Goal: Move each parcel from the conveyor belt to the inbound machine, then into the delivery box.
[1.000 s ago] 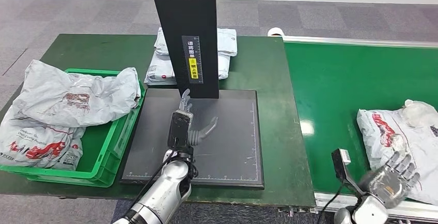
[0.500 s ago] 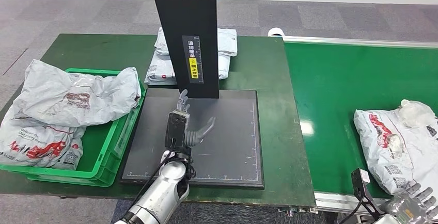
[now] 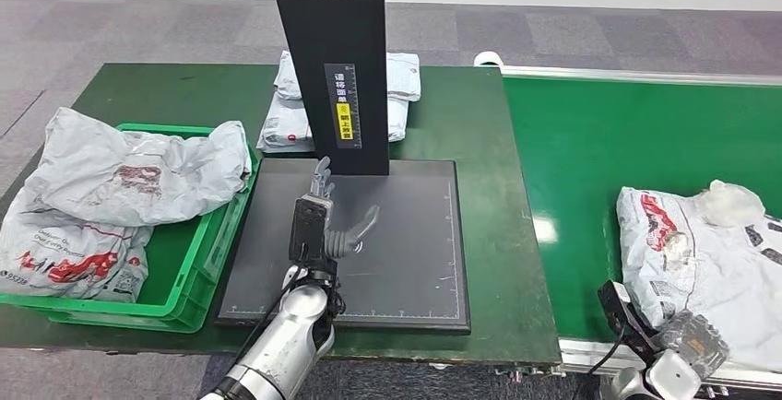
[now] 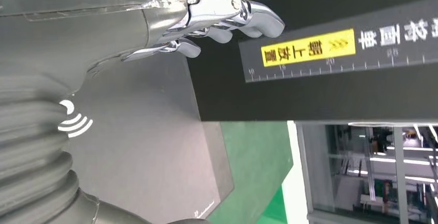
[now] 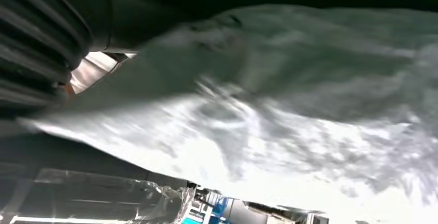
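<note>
Parcel (image 3: 710,257) handling is at the pickup step: a crumpled white bag with red print is seen lying on the green conveyor belt (image 3: 627,133), at about four o'clock in the head view, close to the belt's near edge. The right hand (image 3: 693,349) is placed at the bag's near edge, at five o'clock; whether its fingers are closed on the plastic cannot be told, since the right wrist view is blurred and taken up by white film.

The left hand (image 3: 330,225) is held above the dark scanner plate (image 3: 406,262) at six o'clock, its fingers spread and nothing held, just in front of the black column (image 3: 337,68).

At nine o'clock a green crate (image 3: 198,276) is already heaped with bags (image 3: 120,183), and two more bags (image 3: 401,82) are stacked behind the column at twelve o'clock.

A slip is judged the main risk: thin, loose plastic could be pinched without the contents being caught, so the bag may sag or slide off the belt edge. The overfilled crate could also shed a bag when another is added.
</note>
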### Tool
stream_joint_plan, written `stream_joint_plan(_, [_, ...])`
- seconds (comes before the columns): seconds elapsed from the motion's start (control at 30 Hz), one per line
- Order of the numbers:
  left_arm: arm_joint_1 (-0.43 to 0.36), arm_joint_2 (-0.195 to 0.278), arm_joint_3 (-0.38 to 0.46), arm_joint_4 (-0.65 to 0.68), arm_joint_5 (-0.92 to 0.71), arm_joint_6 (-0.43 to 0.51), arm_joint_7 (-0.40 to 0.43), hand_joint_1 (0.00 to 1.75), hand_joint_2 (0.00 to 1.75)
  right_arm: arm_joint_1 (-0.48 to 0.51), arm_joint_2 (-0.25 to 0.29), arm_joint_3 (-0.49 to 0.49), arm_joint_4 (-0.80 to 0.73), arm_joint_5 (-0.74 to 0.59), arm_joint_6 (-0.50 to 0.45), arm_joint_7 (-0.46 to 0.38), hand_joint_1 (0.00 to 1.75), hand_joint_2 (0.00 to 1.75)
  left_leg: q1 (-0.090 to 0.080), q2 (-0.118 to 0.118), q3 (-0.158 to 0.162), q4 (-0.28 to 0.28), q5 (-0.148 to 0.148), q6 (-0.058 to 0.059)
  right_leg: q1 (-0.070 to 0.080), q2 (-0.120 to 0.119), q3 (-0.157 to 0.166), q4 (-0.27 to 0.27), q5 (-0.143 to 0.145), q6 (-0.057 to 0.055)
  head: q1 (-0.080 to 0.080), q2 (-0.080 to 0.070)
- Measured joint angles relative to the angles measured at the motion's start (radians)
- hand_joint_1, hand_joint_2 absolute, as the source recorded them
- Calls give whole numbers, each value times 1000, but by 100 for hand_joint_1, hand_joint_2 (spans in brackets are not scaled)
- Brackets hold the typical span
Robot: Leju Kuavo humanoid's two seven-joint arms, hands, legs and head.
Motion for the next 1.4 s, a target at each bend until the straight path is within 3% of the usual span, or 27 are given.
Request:
stream_joint_plan(0.03, [1, 0, 2, -1, 0, 0, 0, 0, 175, -5, 0, 0, 5, 0, -2, -2, 175, 175, 0, -2, -1, 0, 1, 0, 0, -1, 0, 0, 1, 0, 0, 0])
stream_joint_plan(0.07, [2, 1, 4, -2, 0, 0, -1, 0, 175, -10, 0, 0, 9, 0, -6, -7, 139, 175, 0, -3, -1, 0, 2, 0, 0, -2, 0, 0, 1, 0, 0, 0])
stream_joint_plan(0.17, [6, 2, 12, -9, 0, 3, -4, 0, 175, -17, 3, 5, 14, -1, -48, -42, 8, 175, 0, -4, -2, 0, 2, -1, 0, -3, 0, 0, 1, 0, 0, 0])
stream_joint_plan(0.2, [9, 2, 16, -14, 0, 5, -5, 0, 175, -17, 6, 9, 15, -4, -73, -59, 0, 175, 0, -4, -2, 0, 2, -1, 0, -3, 0, 0, 1, 0, 0, 0])
stream_joint_plan(0.37, [27, 6, 37, -48, -10, 13, -4, 0, 175, -10, 34, 47, -48, -67, -180, -139, 0, 175, 0, -7, -3, 0, 2, -1, 0, -5, -1, 0, 1, 0, 0, 0])
stream_joint_plan(0.67, [36, 8, 56, -76, -15, 16, -2, 0, 175, 2, 58, 69, -137, -104, -192, -174, 0, 175, 0, -9, -5, 0, 2, -1, 0, -6, -2, 0, 1, 1, 0, 0])
stream_joint_plan(0.83, [41, 10, 70, -80, -18, 29, -4, 0, 175, 55, 110, 63, -335, -203, -194, -402, 0, 175, 0, -9, -6, 0, 2, -1, 0, -7, -4, 0, 0, 1, 0, 0])
stream_joint_plan(0.9, [42, 10, 74, -82, -20, 31, -7, 0, 175, 66, 134, 55, -409, -232, -194, -458, 0, 175, 0, -10, -6, 0, 2, -1, 0, -7, -4, 0, 0, 0, 0, 0])
stream_joint_plan(1.1, [44, 11, 82, -88, -21, 32, -8, 0, 175, 84, 175, 36, -532, -248, -194, -493, 0, 175, 0, -9, -6, 0, 2, -1, 0, -7, -4, 0, 0, 0, 0, 0])
stream_joint_plan(1.3, [48, 13, 91, -91, -20, 39, -16, 0, 175, 77, 225, -20, -604, -269, -194, -629, 0, 175, 0, -10, -6, 0, 2, -1, 0, -7, -4, 0, 0, 0, 0, 0])
stream_joint_plan(1.4, [50, 14, 96, -96, -20, 40, -21, 0, 175, 63, 238, -51, -606, -243, -194, -617, 0, 175, 0, -10, -7, 0, 2, -1, 0, -7, -4, 0, 0, 0, 0, 0])
